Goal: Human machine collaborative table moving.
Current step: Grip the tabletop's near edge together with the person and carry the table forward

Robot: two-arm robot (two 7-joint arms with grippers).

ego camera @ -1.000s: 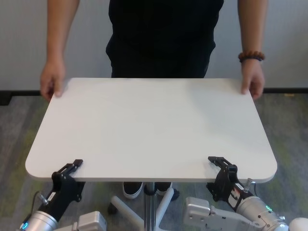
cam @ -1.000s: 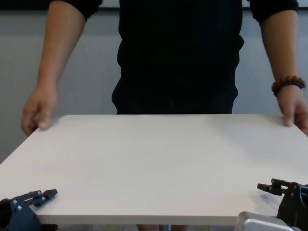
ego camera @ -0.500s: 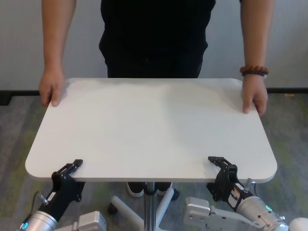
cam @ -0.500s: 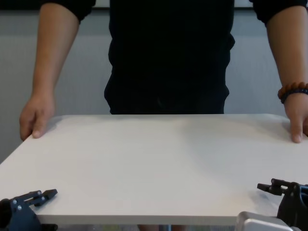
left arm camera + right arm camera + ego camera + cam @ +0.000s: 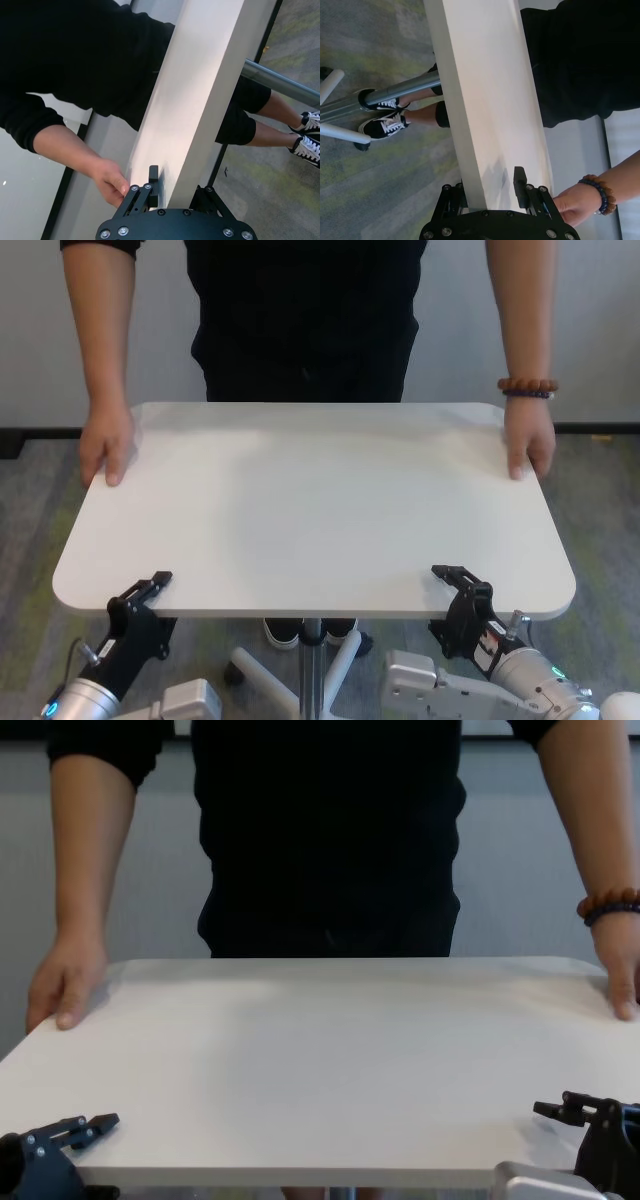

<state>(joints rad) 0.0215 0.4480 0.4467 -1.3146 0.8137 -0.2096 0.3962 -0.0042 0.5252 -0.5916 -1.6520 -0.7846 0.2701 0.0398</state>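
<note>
The white table (image 5: pixel 310 500) stands between me and the human (image 5: pixel 300 320), who wears a black shirt. The human's hands rest on its far corners, one hand (image 5: pixel 105 445) at the left and one with a bead bracelet (image 5: pixel 528 440) at the right. My left gripper (image 5: pixel 150 595) is shut on the table's near edge close to the left corner, one finger above and one below. My right gripper (image 5: pixel 445 598) clamps the same edge towards the right. Both wrist views show the tabletop's thin edge (image 5: pixel 200 85) (image 5: pixel 485 100) held between black fingers (image 5: pixel 152 175) (image 5: pixel 519 180).
Under the top, a grey pole (image 5: pixel 312 640) goes down to a white wheeled base (image 5: pixel 265 675). The human's sneakers (image 5: pixel 382 122) stand near the base. Grey-green carpet (image 5: pixel 30 530) lies all around, with a pale wall behind the human.
The human has shifted to the view's left, and both hands have slid down the table's side edges towards me. The table and my grippers have not moved.
</note>
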